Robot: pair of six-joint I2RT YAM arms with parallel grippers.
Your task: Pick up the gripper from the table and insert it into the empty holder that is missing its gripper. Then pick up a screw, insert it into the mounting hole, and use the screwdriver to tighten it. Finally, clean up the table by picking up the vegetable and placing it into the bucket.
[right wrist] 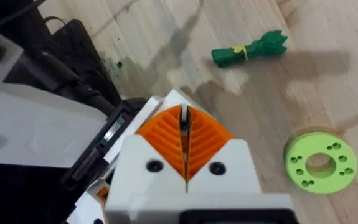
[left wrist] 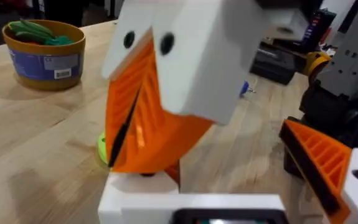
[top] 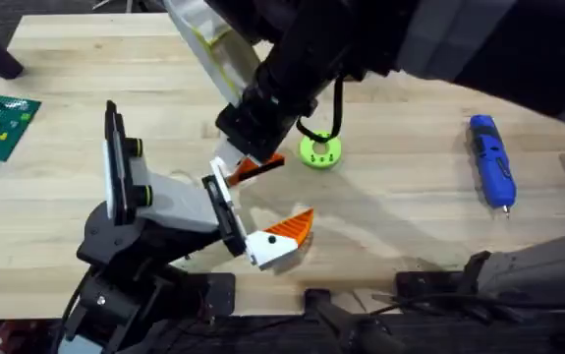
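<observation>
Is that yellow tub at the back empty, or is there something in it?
Not empty. The bucket holds green leafy pieces that show above its rim in the left wrist view. How full it is cannot be told.

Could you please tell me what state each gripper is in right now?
Left gripper: open, fingers wide apart, nothing visibly held.
Right gripper: closed, nothing visibly held.

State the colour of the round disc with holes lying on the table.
The disc is lime green, clearest in the right wrist view; it lies on the table.
</observation>
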